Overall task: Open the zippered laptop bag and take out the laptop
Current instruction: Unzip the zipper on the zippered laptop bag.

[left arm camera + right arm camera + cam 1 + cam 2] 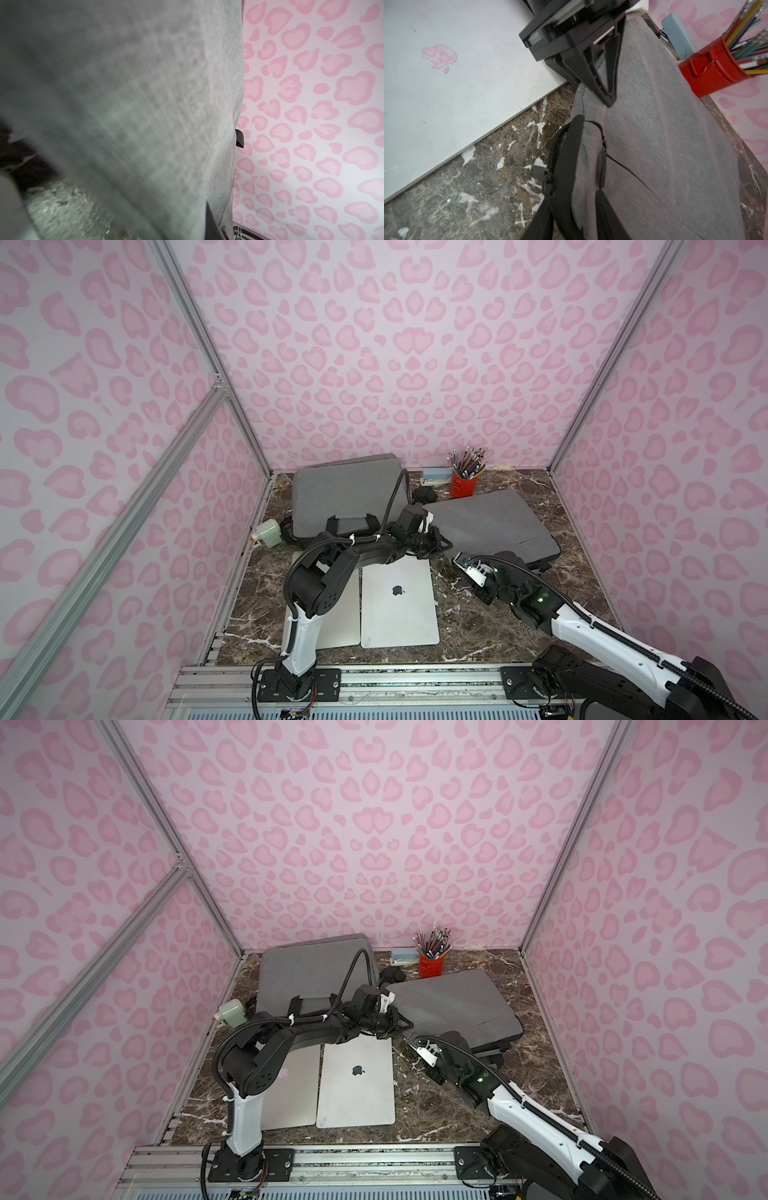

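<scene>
A grey zippered laptop bag (490,522) (453,998) lies flat at the right of the marble table. My left gripper (446,545) (409,1025) (609,101) is at its near left corner, shut on the grey fabric, which fills much of the left wrist view (124,104). My right gripper (459,560) (409,1040) (573,216) is at the bag's front edge, open, its fingers astride that edge. The black zipper pull (538,172) lies free beside one finger. Two silver laptops (399,601) (340,614) lie in front. The bag's inside is hidden.
A second grey bag (345,489) with a black handle lies at the back left. A red cup of pencils (462,485), a blue stapler (436,477) and a pale green object (270,533) stand near the pink walls.
</scene>
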You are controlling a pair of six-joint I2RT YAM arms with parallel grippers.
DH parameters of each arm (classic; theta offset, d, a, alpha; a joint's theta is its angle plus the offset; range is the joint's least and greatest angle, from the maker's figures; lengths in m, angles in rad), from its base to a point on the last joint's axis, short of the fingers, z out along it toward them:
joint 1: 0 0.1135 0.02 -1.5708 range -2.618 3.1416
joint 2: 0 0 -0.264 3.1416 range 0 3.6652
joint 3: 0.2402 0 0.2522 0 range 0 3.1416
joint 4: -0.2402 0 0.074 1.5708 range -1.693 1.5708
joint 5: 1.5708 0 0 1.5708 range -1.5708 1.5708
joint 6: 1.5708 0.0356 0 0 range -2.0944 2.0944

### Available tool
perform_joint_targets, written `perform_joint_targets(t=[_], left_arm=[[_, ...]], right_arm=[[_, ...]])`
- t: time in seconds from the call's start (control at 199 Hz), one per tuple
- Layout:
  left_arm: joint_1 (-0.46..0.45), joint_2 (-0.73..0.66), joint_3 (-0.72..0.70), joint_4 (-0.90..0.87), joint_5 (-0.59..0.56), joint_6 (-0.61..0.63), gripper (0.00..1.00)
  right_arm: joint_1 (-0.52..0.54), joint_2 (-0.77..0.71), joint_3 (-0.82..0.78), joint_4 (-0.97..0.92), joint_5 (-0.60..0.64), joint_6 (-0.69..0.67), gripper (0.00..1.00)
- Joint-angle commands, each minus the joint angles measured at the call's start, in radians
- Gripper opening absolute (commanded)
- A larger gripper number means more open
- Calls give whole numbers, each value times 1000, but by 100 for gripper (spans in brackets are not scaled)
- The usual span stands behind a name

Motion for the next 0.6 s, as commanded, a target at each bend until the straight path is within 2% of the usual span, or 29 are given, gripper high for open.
perform_joint_targets(t=[0.0, 0.09, 0.301, 0.402, 0.457, 0.598], left_arm=[[3, -17, 30, -15, -24, 35, 12], [2, -18, 44, -43, -35, 42, 12], [3, -52, 84, -147, -105, 105, 10], [1, -74, 99, -196, -137, 141, 9], [2, -80, 104, -210, -146, 151, 9], [2, -88, 101, -220, -155, 157, 9]], right_arm=[[3, -33, 32, -2, 25, 51, 48], [7, -68, 67, -28, 28, 105, 53], [19, -75, 192, -141, 81, 341, 55], [46, -29, 244, -235, 174, 515, 57], [72, -12, 252, -262, 231, 657, 57], [126, 21, 229, -269, 274, 958, 57]])
